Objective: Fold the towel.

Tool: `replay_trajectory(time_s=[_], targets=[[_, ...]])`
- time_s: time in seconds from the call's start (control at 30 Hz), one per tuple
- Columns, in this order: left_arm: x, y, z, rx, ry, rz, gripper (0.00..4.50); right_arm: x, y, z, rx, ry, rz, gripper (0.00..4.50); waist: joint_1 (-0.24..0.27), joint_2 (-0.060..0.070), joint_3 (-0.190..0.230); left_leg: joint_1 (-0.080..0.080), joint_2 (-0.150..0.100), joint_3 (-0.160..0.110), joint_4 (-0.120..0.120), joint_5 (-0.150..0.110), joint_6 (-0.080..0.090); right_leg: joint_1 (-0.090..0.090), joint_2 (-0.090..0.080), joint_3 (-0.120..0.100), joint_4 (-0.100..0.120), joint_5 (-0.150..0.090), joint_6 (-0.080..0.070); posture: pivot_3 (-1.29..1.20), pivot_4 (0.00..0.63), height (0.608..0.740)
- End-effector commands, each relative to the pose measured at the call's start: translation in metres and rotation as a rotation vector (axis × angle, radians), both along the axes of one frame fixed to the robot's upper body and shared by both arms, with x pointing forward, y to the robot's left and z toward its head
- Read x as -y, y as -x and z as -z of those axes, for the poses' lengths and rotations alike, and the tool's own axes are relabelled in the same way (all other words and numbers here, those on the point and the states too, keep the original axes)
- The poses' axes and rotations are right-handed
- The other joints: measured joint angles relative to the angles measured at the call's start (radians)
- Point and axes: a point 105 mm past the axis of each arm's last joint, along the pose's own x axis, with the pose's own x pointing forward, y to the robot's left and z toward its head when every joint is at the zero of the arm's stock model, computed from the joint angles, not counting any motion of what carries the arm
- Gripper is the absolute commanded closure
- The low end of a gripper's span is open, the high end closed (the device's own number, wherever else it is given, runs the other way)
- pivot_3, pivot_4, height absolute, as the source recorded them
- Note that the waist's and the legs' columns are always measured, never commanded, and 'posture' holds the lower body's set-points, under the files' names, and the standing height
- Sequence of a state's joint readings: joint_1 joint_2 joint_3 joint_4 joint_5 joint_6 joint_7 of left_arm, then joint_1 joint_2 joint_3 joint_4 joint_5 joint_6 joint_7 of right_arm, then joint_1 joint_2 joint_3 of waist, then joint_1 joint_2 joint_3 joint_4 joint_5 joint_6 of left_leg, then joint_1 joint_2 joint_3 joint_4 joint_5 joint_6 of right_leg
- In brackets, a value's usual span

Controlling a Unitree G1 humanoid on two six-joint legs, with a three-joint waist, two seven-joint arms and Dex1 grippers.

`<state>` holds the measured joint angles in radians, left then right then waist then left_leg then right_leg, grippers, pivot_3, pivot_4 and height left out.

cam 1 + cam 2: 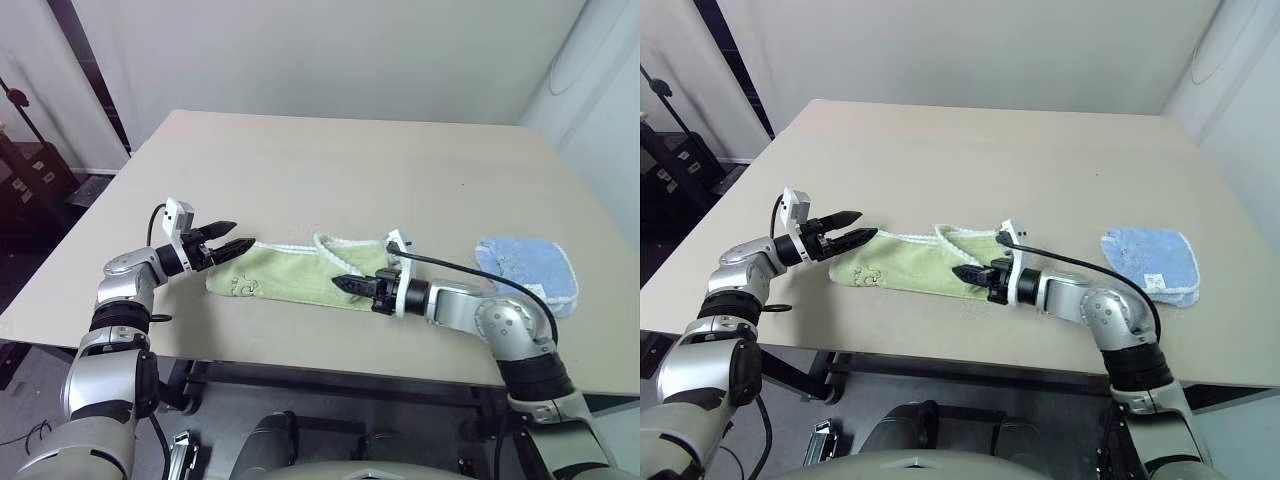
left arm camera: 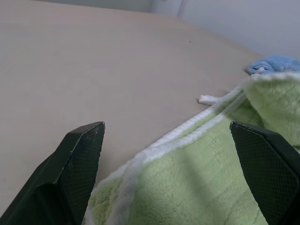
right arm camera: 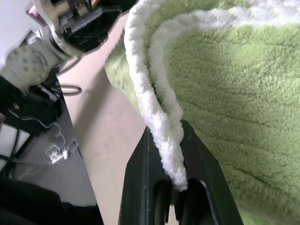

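Note:
The light green towel [image 1: 290,275] lies partly folded near the table's front edge, with a dark doodle [image 1: 243,287] at its left corner. Its right part is lifted and carried leftwards over the rest. My right gripper [image 1: 340,283] is shut on the towel's white edging [image 3: 168,154], held low over the cloth's middle. At the towel's left end my left gripper [image 1: 243,235] is open and level. In the left wrist view the white-edged cloth [image 2: 197,183] reaches in between the black fingers [image 2: 77,159]. I cannot tell whether they touch it.
A smaller light blue towel [image 1: 530,270] lies at the right, near the front edge. The beige table [image 1: 330,170] stretches bare behind both towels. Dark stands [image 1: 30,170] are on the floor off the table's left side.

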<state>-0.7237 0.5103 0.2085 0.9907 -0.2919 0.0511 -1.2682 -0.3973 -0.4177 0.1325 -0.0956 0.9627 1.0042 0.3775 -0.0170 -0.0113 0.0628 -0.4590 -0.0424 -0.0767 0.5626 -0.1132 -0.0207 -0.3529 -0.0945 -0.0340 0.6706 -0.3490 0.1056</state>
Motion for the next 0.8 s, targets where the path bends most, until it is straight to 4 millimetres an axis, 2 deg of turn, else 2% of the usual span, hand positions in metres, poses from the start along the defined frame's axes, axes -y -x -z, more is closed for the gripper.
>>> replay_trajectory(time_s=[0.03, 0.07, 0.2, 0.33, 0.37, 0.47, 0.53, 0.6, 0.7, 0.8], targets=[[0.006, -0.005, -0.021, 0.068, 0.016, 0.038, 0.00, -0.005, -0.012, -0.008, 0.062, -0.001, 0.002, 4.46, -0.001, 0.000, 0.000, 0.000, 0.000, 0.000, 0.000, 0.000, 0.000, 0.000, 0.000, 0.000, 0.000, 0.000, 0.000, 0.00, 0.000, 0.709], [0.008, -0.004, -0.022, 0.066, 0.021, 0.052, 0.00, -0.005, -0.013, -0.009, 0.069, 0.000, 0.003, 3.97, -0.001, 0.000, 0.000, 0.000, 0.000, 0.000, 0.000, 0.000, 0.000, 0.000, 0.000, 0.000, 0.000, 0.000, -0.001, 0.00, 0.000, 0.709], [0.014, -0.003, -0.026, 0.065, 0.047, 0.082, 0.00, -0.003, -0.020, -0.017, 0.096, -0.027, 0.028, 2.67, 0.000, 0.000, 0.000, 0.000, 0.000, 0.000, 0.000, 0.000, 0.000, 0.000, 0.001, 0.001, 0.000, 0.001, 0.000, 0.00, 0.000, 0.709], [0.022, -0.002, -0.037, 0.093, 0.076, 0.122, 0.00, 0.003, -0.006, -0.048, 0.187, -0.146, -0.027, 1.20, 0.002, 0.000, 0.000, 0.000, 0.000, 0.000, 0.001, 0.001, -0.001, -0.001, 0.002, 0.001, 0.001, 0.001, 0.001, 0.00, 0.000, 0.709], [0.025, -0.002, -0.042, 0.105, 0.089, 0.136, 0.00, 0.011, -0.007, -0.059, 0.201, -0.196, -0.009, 0.84, 0.001, 0.000, 0.000, 0.000, 0.000, 0.000, 0.001, 0.001, -0.001, -0.001, 0.002, 0.001, 0.001, 0.001, 0.001, 0.00, 0.000, 0.709], [0.032, -0.001, -0.056, 0.134, 0.138, 0.164, 0.00, 0.030, -0.005, -0.086, 0.217, -0.324, 0.001, 0.84, 0.001, 0.000, 0.000, 0.000, 0.000, 0.000, 0.001, 0.001, -0.001, 0.000, 0.001, 0.001, 0.002, 0.001, 0.001, 0.00, 0.000, 0.709], [0.044, -0.001, -0.068, 0.156, 0.164, 0.202, 0.00, 0.043, -0.005, -0.103, 0.292, -0.368, 0.030, 0.84, 0.001, 0.000, 0.000, 0.000, 0.000, 0.000, 0.001, 0.001, -0.001, 0.000, 0.001, 0.001, 0.002, 0.002, 0.001, 0.00, 0.000, 0.709], [0.067, 0.001, -0.080, 0.165, 0.205, 0.278, 0.00, 0.053, -0.012, -0.102, 0.363, -0.282, 0.084, 0.84, 0.002, 0.000, 0.000, 0.000, 0.000, 0.000, 0.002, 0.001, -0.001, 0.000, 0.001, 0.001, 0.002, 0.002, 0.001, 0.00, 0.000, 0.709], [0.102, 0.010, -0.085, 0.175, 0.238, 0.405, 0.88, 0.058, -0.024, -0.092, 0.421, -0.202, 0.151, 1.41, 0.003, 0.000, 0.000, 0.000, 0.000, 0.000, 0.003, 0.001, -0.001, 0.001, 0.001, 0.001, 0.003, 0.001, 0.000, 0.00, 0.000, 0.709], [0.125, 0.019, -0.079, 0.153, 0.249, 0.496, 2.01, 0.051, -0.028, -0.083, 0.459, -0.170, 0.146, 2.46, -0.007, 0.000, 0.000, 0.000, 0.000, 0.000, 0.006, 0.001, -0.001, 0.002, 0.002, 0.001, 0.003, 0.001, 0.000, 0.00, 0.000, 0.709]])
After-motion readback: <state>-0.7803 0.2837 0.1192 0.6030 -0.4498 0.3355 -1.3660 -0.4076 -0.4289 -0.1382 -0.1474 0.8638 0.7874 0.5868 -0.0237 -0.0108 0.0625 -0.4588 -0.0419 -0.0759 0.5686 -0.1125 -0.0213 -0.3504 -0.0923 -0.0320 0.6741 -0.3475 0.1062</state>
